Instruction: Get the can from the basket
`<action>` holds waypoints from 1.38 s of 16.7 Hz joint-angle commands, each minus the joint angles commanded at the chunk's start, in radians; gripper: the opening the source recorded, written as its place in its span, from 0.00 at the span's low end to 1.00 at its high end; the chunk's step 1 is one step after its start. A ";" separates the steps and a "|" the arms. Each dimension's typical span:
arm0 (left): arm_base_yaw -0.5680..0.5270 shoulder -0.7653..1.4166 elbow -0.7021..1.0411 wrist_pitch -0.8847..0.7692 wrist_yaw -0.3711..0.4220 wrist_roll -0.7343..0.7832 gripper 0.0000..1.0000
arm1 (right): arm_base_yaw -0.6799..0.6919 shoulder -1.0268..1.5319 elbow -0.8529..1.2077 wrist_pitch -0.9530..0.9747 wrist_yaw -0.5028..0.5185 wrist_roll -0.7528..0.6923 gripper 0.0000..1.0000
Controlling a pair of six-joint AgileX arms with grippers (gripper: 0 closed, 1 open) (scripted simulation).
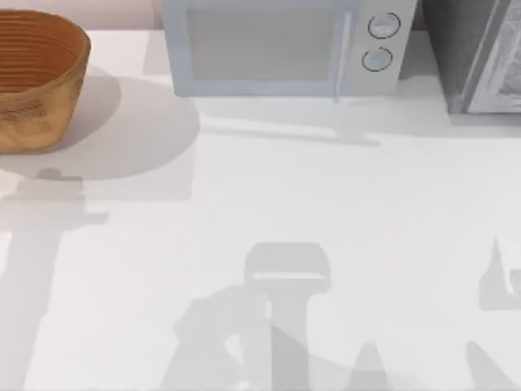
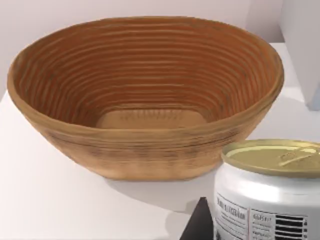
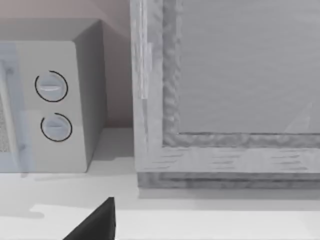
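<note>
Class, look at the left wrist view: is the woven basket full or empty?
Empty. The orange-brown wicker basket shows its bare ribbed walls and floor, while the silver, gold-topped can is held upright in the left gripper outside it, nearer the camera.

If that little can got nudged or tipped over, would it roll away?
Probably. The can has smooth, round walls, so on its side it would likely roll across the flat table. Upright, its flat top suggests that it stands steadily. The metal looks slick, so it may slip in a loose grip. The basket beside it might stop it.

Wicker basket (image 1: 37, 77) at table (image 1: 326, 204) far-left corner; microwave (image 1: 281, 45) at rear centre; grey cabinet (image 1: 480, 53) far right.
</note>
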 joint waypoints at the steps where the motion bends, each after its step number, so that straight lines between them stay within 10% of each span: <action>1: -0.006 -0.119 -0.104 0.046 -0.003 -0.006 0.00 | 0.000 0.000 0.000 0.000 0.000 0.000 1.00; 10: -0.045 -0.754 -0.717 0.379 -0.029 -0.055 0.00 | 0.000 0.000 0.000 0.000 0.000 0.000 1.00; 23: -0.056 -0.574 -0.661 0.506 0.068 -0.041 0.00 | 0.000 0.000 0.000 0.000 0.000 0.000 1.00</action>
